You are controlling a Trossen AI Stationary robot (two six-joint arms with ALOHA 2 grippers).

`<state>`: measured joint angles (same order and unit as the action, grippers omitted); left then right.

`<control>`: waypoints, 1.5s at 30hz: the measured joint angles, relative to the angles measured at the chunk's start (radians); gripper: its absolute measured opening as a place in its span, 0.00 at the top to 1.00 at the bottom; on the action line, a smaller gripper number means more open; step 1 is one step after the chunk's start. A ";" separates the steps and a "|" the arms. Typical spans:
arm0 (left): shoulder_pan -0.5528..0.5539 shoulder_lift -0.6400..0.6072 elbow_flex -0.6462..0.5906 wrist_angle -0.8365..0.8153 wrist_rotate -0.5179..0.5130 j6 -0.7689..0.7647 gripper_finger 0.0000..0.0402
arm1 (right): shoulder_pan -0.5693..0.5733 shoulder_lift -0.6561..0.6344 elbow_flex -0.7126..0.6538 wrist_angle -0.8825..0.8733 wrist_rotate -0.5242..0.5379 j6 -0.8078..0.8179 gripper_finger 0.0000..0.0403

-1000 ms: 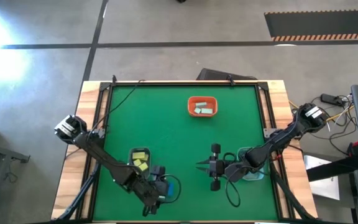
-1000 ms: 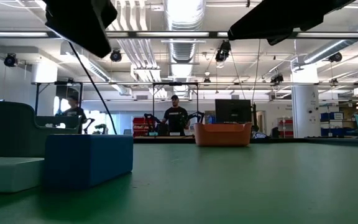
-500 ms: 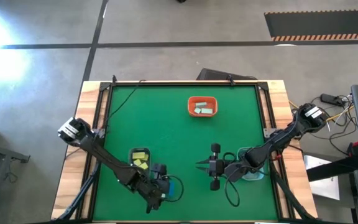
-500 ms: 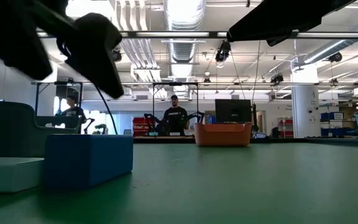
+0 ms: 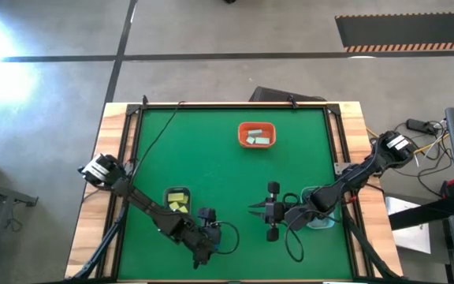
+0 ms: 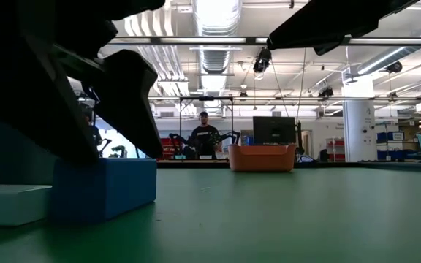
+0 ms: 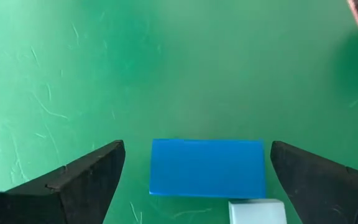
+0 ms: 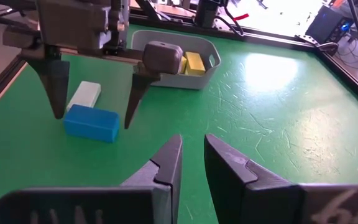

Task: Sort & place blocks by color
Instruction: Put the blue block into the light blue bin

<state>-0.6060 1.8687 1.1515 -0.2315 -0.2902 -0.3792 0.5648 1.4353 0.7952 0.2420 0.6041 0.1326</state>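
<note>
- I see the left gripper (image 7: 197, 180) spread wide above the blue block (image 7: 207, 168), one finger on each side of it, with green mat showing between each fingertip and the block; it holds nothing.
- From the right wrist view, the left gripper's two fingertips point down at the table, flanking the blue block (image 8: 92, 123) without touching it.
- A pale mint block (image 8: 84, 95) lies just beside the blue one, on the green table (image 5: 211, 158).
- Yellow blocks (image 8: 190, 63) sit in the grey bin (image 8: 173, 78) close behind the left gripper.
- The orange tray (image 5: 256, 134) at the far side holds pale blocks.
- My right gripper (image 8: 191, 165) hovers near the table's middle, fingers nearly together with a narrow gap, empty.
</note>
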 joint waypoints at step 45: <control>0.026 -0.294 -0.246 0.926 -0.237 0.465 0.33 | 0.204 0.005 0.007 0.348 0.294 -0.593 0.86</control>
<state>-0.5801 1.5749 0.9050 0.6941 -0.5269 0.0856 0.7685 1.4403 0.8022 0.5896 0.8985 -0.4605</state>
